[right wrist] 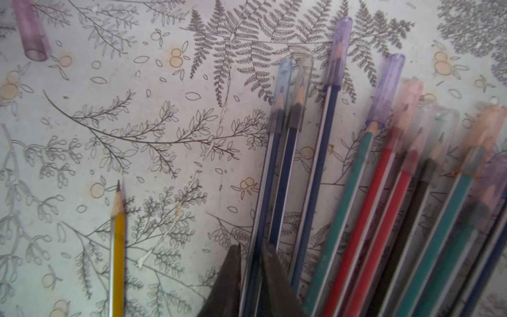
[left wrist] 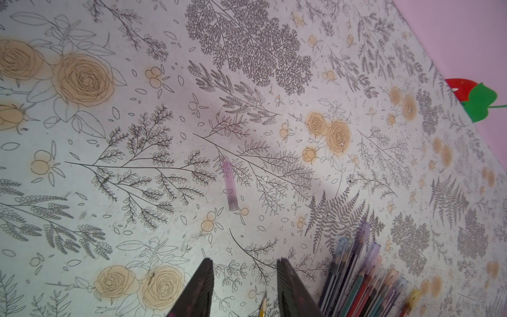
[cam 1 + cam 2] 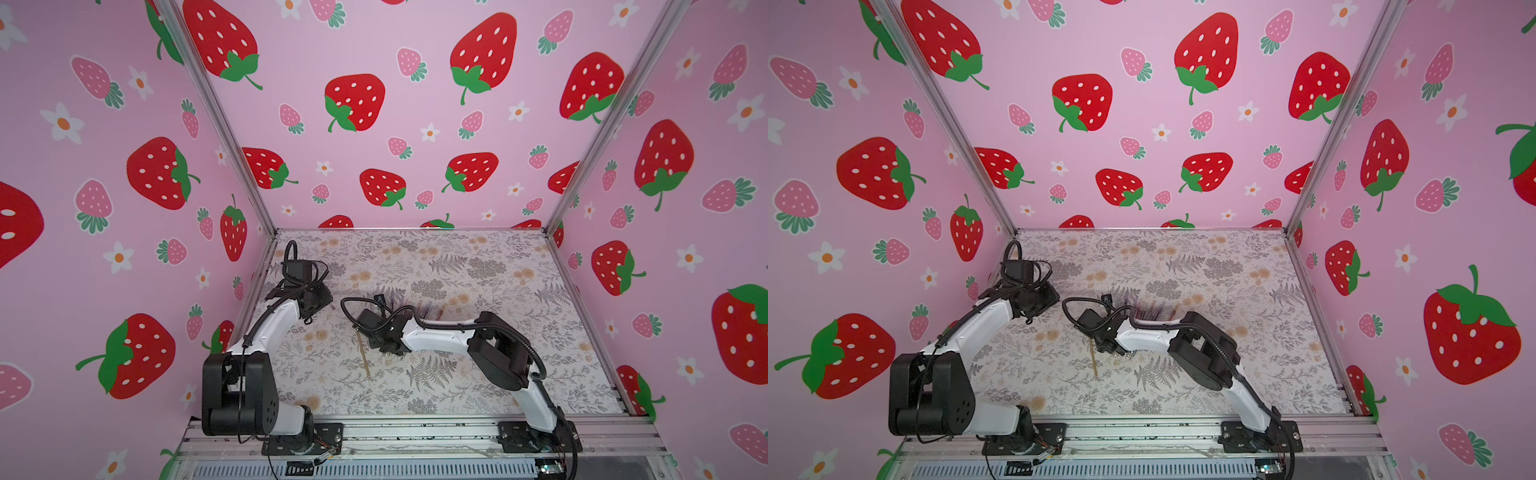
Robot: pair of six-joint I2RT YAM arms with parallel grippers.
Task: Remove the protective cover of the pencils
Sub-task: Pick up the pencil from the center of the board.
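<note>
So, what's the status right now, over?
Left fingers open, empty. Right fingers astride a capped blue pencil. Yellow pencil bare, purple cap loose. Neighbouring pencils crowd the grasp.

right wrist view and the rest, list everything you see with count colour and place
table: one, pale floral print
walls: three, pink with strawberries
capped pencils: about ten, navy, teal, red, black, with clear, blue, purple or pink caps; fanned on the table
yellow pencil: one, uncapped; lying apart from the fan
loose cap: one, purple; alone on the table
left end effector: one, black, open, empty, above the table
right end effector: one, black, fingers either side of a navy pencil; grip unclear
</note>
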